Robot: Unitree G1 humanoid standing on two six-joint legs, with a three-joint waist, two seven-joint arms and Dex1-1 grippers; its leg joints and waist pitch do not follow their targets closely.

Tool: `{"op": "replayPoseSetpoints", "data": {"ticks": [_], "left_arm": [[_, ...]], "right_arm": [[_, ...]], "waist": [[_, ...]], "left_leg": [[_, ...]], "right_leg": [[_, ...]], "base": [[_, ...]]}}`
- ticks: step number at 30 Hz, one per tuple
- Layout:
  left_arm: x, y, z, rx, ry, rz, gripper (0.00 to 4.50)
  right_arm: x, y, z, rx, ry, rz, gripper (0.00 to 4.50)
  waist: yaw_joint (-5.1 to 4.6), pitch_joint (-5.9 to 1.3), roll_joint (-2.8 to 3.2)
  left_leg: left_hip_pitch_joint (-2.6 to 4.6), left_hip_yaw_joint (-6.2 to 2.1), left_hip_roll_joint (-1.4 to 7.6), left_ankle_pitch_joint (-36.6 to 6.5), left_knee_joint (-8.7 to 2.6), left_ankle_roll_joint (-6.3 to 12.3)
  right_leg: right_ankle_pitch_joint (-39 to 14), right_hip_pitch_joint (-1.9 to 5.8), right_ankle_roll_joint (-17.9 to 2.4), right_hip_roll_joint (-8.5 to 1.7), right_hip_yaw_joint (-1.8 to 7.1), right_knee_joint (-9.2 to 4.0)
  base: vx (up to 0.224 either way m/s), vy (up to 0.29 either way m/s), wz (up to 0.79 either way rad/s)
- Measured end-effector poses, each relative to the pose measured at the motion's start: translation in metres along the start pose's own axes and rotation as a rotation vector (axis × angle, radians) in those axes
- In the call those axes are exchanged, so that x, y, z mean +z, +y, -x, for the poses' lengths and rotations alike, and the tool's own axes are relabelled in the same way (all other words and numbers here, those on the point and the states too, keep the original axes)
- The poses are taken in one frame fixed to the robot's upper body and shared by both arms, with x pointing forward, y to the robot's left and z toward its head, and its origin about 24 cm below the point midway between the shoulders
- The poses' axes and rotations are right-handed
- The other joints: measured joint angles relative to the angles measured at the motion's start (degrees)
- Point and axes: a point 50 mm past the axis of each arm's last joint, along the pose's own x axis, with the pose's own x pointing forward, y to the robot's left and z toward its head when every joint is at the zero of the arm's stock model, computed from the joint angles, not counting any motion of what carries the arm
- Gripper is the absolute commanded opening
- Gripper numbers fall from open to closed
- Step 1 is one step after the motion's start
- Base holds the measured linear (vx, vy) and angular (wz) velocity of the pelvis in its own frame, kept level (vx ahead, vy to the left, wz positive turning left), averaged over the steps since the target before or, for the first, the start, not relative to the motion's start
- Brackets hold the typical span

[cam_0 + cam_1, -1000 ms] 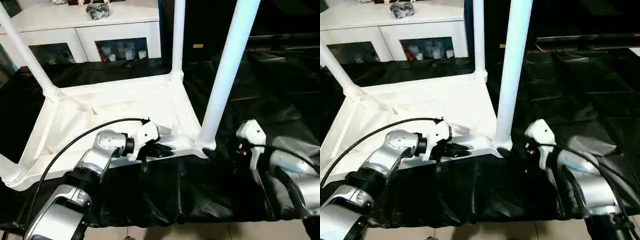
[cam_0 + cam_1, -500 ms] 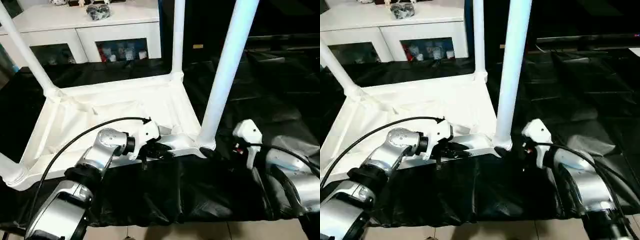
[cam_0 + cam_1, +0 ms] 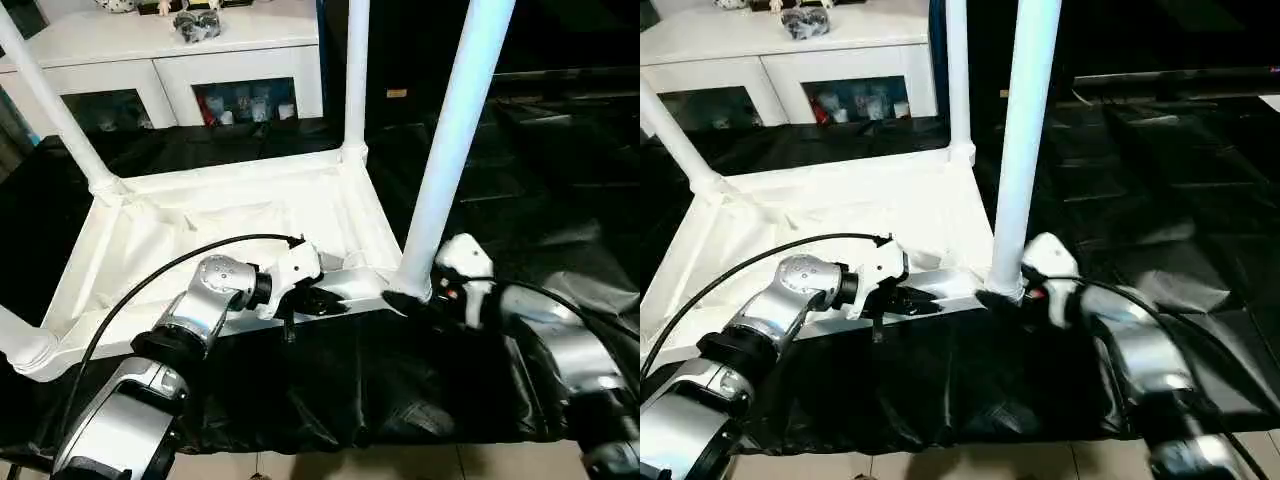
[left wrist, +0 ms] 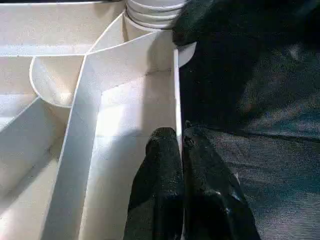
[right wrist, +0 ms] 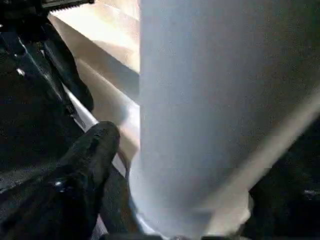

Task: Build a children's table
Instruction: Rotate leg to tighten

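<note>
Black, crinkled sheeting (image 3: 560,180) with a dull sheen covers the whole work surface and hangs over its near edge above pale floor tiles. Behind it stands a white cabinet (image 3: 160,60) with glass doors, small items dimly visible on its shelves and on its flat top.

On the sheeting lies the children's table, upside down: a white plastic rectangular tabletop (image 3: 200,235) with a raised rim and thin stiffening ribs that curve and cross over its matte underside, as the left wrist view shows at close range. Smooth white tubular legs rise from its round corner sockets: the near right leg (image 3: 450,140), thick and straight, flares where it meets the socket; the far right leg (image 3: 356,70) stands upright behind it; the far left leg (image 3: 50,100) leans across the corner of the head view; and the rounded base of a fourth (image 3: 25,345) shows at the near left corner.

The left gripper (image 4: 179,145), on a silver forearm with a looping black cable, has its two rubbery black fingers pressed together on the thin near rim of the tabletop, one on each side of the wall. The right gripper (image 3: 425,303) sits at the foot of the near right leg, with one black finger (image 5: 92,150) just beside the flared base; its jaws stand apart and do not clamp the tube.
</note>
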Motion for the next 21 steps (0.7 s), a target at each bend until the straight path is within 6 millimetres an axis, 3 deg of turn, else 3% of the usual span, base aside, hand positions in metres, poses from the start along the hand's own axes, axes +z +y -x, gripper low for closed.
{"op": "replayPoseSetpoints", "data": {"ticks": [7,11,21], "left_arm": [[-0.002,0.0,0.003,0.002,0.006,0.005,0.0],[-0.003,0.001,0.006,0.007,0.01,0.003,0.0],[-0.002,0.0,0.006,0.04,0.007,0.016,0.0]], "right_arm": [[0.002,-0.003,-0.005,0.009,-0.006,0.006,3.0],[0.003,-0.004,-0.009,0.028,-0.011,0.013,2.71],[0.0,0.003,-0.013,0.01,-0.034,-0.007,2.66]], "waist": [[-0.03,0.07,-0.14],[-0.29,0.23,-0.52],[-0.24,0.31,-0.87]], "left_leg": [[0.0,0.03,0.04,0.0,0.0,0.0],[0.0,0.04,0.08,0.0,-0.04,0.0],[0.02,0.09,0.09,0.0,-0.24,0.0]], "right_leg": [[0.0,-0.04,0.0,0.02,0.01,0.03],[0.0,-0.04,0.0,0.07,0.03,0.09],[0.0,-0.03,0.0,0.11,0.08,0.08]], "base": [[0.0,0.0,0.0],[0.0,0.0,0.0],[0.0,0.0,0.0]]}}
